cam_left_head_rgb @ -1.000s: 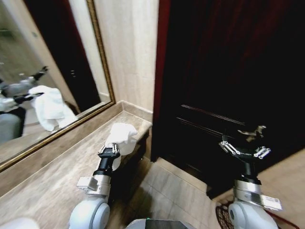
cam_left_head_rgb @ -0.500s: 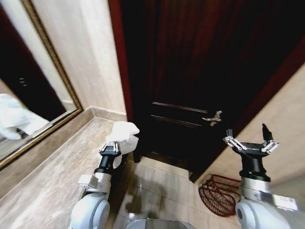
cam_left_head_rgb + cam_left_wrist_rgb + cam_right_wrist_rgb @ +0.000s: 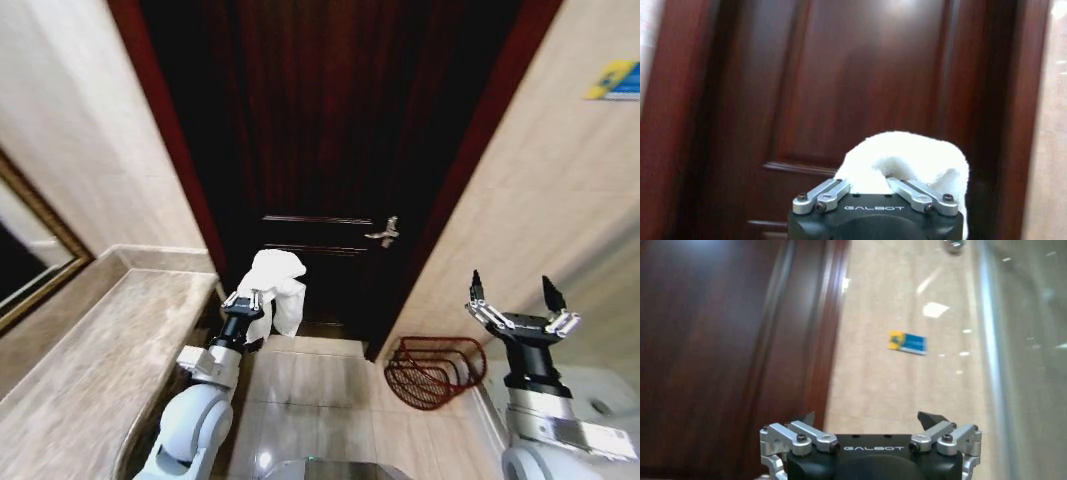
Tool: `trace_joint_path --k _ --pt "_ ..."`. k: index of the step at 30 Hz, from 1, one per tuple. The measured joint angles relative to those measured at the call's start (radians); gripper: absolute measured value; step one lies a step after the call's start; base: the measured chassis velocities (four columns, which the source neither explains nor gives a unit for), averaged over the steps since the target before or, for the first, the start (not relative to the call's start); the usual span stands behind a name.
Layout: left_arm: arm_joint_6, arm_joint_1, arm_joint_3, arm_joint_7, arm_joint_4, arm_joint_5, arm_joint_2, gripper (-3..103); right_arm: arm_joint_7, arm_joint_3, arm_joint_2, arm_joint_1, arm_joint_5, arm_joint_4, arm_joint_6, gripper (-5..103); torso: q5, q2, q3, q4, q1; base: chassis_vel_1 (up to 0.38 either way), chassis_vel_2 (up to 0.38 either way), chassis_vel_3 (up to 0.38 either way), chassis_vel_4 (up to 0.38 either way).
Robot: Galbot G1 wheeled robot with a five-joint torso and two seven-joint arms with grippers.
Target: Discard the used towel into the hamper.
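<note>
Between the counter (image 3: 95, 345) and the door (image 3: 330, 150), the left gripper (image 3: 254, 299) is holding the towel (image 3: 277, 283) up at about counter height, its fingers pinched on a fold near the towel's base. My guess is that it is carrying the towel high and close so the loose end is not dragging over the floor (image 3: 330, 400) or catching on the counter edge. In the left wrist view the gripper (image 3: 875, 190) is showing the towel (image 3: 907, 157) bulging in a soft hump above the fingers, white and thick, with one flap hanging down the side; in the head view that flap is drooping toward the floor.

Low on the robot's right, the hamper (image 3: 428, 372) is sitting on the floor against the wall (image 3: 520, 200), just beside the door frame. It is a dark red wire basket, and its openwork is letting the tiles show through. It is standing well apart from the towel, so the drop is not yet done.

Over on the right, the right gripper (image 3: 516, 312) is waiting with its fingers spread wide and nothing between them, probably kept clear as a spare. The right wrist view is showing the gripper (image 3: 870, 432) pointing at the wall, where a small blue and yellow sticker (image 3: 907, 342) is fixed.
</note>
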Motion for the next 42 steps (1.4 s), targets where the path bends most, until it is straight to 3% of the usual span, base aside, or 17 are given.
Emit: trace_joint_path --k 17,42 --pt "-0.008 0.011 0.01 0.01 0.007 0.006 -0.033 6 -0.019 -0.009 0.003 0.004 0.005 -0.001 0.052 100 0.0 0.0 0.0 -0.0001 0.0 -0.125 -0.124 -0.126 -0.121" --pt "-0.008 -0.024 0.043 0.007 0.07 -0.075 -0.011 6 -0.022 -0.012 0.028 0.018 -0.015 -0.021 0.093 100 0.0 0.0 0.0 -0.0001 0.0 -0.124 -0.125 -0.12 -0.123"
